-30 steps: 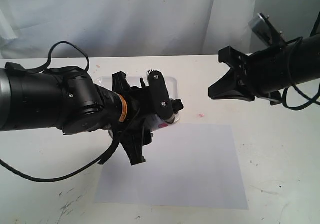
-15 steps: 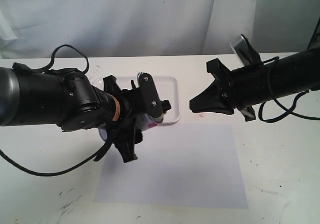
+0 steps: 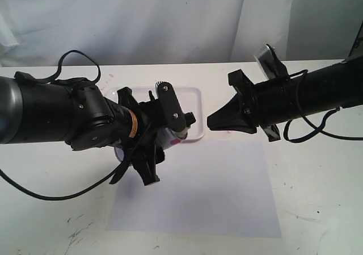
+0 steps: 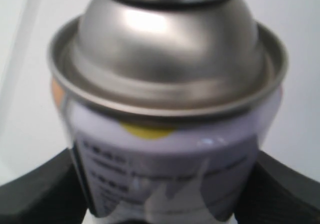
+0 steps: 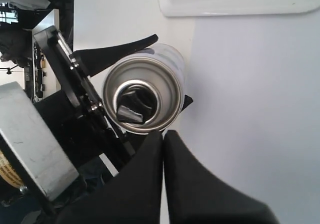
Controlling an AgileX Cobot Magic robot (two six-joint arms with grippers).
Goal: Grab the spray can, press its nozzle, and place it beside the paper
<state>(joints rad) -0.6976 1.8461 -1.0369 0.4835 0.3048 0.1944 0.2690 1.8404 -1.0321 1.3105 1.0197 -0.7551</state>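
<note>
Exterior view first: the left claw is clamped round the can and carries it tipped on its side, top end facing right. We reckon that's so the other arm can get at the button. The can hangs clear of the worktop, roughly over the far left corner of the paper and just near of the tray. The right claw is pinched to a single point, holding nothing and aimed at the can's top. A closed tip makes a decent poking finger.

Left wrist view: mostly can. There's a shiny domed metal shoulder with a rolled rim, then a smooth white wall with small print, a yellow dot and a sliver of orange. Black pads squeeze it from both sides low on the body, which leaves the top free.

Right wrist view: we're looking straight down the can's top. The black plastic nozzle sits inside the silver ring, much narrower than the shoulder. The closed tips sit a little short of the can, off to one side of the nozzle. They don't touch yet. So it needs a small nudge toward centre before pressing. The paper is flat, matte and thin, and the tray is glossy with a raised lip.
</note>
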